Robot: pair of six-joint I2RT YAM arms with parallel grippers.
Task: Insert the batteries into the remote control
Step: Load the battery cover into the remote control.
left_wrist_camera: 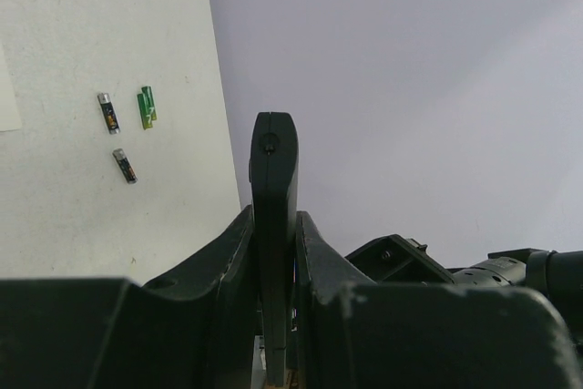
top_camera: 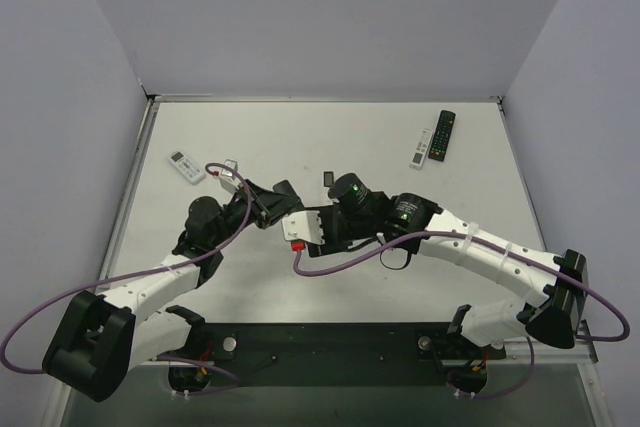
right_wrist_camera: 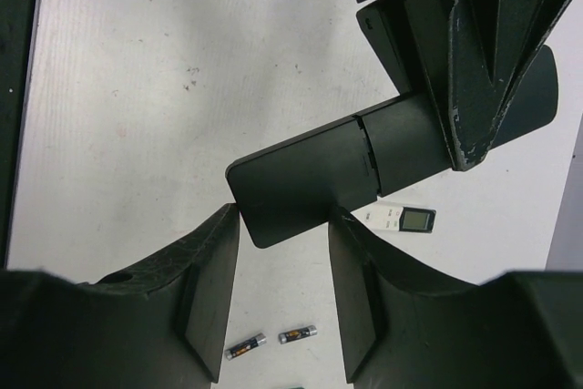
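Now, right gripper [right_wrist_camera: 282,225]: open, its jaws straddling the free end of the remote control [right_wrist_camera: 310,175]; I see no contact yet.
left gripper [left_wrist_camera: 273,225]: closed on the other end, holding the body edge-up above the surface [right_wrist_camera: 137,88].
remote control: in the air between both grippers; a seam [right_wrist_camera: 364,161] across its back suggests the cover is on.
batteries [right_wrist_camera: 246,346]: loose on the surface below, none in either gripper.
risk, slip: an off-centre squeeze or hard pull by the right gripper could twist the remote control in the left gripper's narrow hold and drop it.
risk, cover: tugging against the seam's slide direction could jam it.
risk, scatter: a dropped body or low sweep could send the round batteries rolling.
white remote [right_wrist_camera: 401,218]: lying near, so it could be knocked.
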